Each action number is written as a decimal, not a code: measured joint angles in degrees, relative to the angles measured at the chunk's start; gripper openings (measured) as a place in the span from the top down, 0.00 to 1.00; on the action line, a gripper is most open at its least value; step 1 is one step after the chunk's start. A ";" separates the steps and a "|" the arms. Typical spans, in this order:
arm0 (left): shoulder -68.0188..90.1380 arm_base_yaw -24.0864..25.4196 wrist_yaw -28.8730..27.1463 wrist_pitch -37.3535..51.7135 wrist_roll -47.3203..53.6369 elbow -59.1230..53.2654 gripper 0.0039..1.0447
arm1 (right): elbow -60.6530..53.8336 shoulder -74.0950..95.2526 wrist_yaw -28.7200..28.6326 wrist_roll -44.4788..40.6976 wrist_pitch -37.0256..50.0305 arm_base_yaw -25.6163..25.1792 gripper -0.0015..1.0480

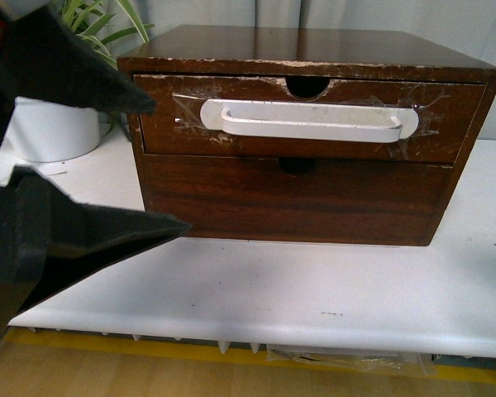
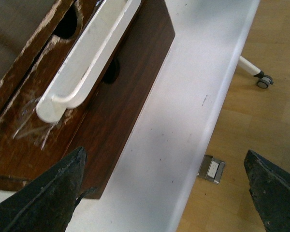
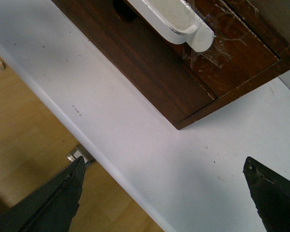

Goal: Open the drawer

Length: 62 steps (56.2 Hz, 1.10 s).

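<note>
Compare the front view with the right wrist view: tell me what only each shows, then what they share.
Only the front view: the whole dark wooden two-drawer cabinet, the half-round notch in the chipped top edge, a white pot with a green plant, and the open left gripper. Only the right wrist view: the open right gripper and a small metal floor fitting. Both: the wide dark-brown drawer, its long white bar handle under clear tape, and the white tabletop.

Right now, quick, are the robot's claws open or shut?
Left gripper: open, holding nothing.
Right gripper: open, holding nothing.
</note>
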 joint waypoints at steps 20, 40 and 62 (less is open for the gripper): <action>12.50 -3.89 0.02 -6.91 5.01 15.08 0.06 | 5.03 5.49 -0.83 -3.67 -3.19 0.68 0.09; 21.40 -6.34 -1.99 -12.83 8.39 25.03 0.06 | 7.98 8.33 -0.85 -4.13 -4.00 1.03 0.09; 26.05 -6.84 -3.63 -15.08 11.19 28.81 0.06 | 10.75 11.19 -0.42 -3.89 -3.98 1.77 0.09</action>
